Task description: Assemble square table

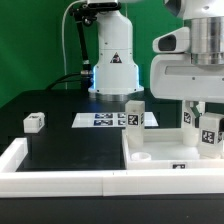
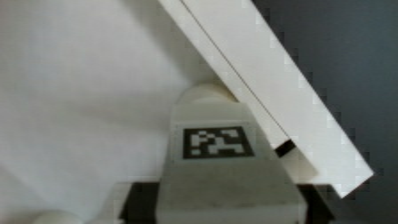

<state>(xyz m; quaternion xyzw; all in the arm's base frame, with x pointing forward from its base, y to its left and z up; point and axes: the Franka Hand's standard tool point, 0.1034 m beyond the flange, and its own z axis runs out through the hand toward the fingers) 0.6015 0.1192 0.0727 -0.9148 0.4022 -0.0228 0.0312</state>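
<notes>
Pincer (image 1: 205, 118) hangs at the exterior view's right, pinching a white leg (image 1: 210, 136) between its fingers (image 2: 146, 205) — the wrist view shows that leg gripped at its sides, one black-and-white tag facing the camera. It is held over the right part of the slab (image 1: 165, 165), a white square tray with a low rim, lying near and right on the black table (image 1: 70, 145). Inside the tray a round socket (image 1: 140, 157) shows by its left edge. A second leg (image 1: 135, 114) stands upright at the slab's far left corner. A third leg (image 1: 35, 122) lies alone on the table, well apart at the exterior view's left. Between those two lies the marker board (image 1: 104, 120). In the wrist view the slab's edge runs slantwise just past the held leg's tip — whether they touch I cannot tell.
</notes>
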